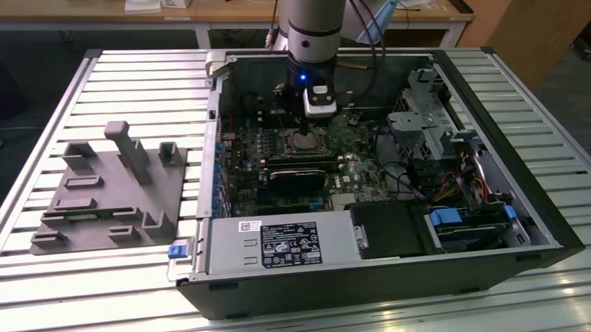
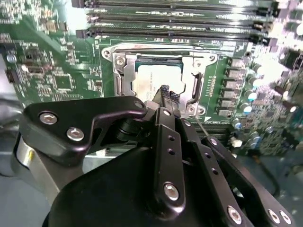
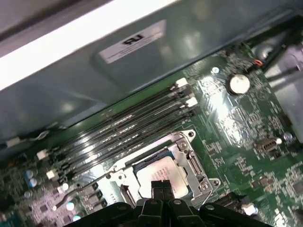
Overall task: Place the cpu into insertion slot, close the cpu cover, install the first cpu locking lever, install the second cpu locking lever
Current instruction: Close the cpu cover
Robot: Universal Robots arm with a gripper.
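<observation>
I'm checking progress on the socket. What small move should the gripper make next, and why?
Probably a short sideways shift toward the thin locking lever beside the socket. The cpu already sits in place with the cpu cover apparently lying over it. The shut gripper hangs above them, holding nothing.

Even overhead room light brightens the ribbed silver metal table [image 1: 138, 76], yet the open black computer case [image 1: 369, 290] stays dim inside (a small blue lamp [image 1: 302, 77] glows on the arm [image 1: 314, 28]). In both wrist views white glare bleaches the green circuit board [image 2: 57, 80] [image 3: 236, 123] and the small silver-grey square cpu [image 2: 151, 80] [image 3: 156, 172]
</observation>
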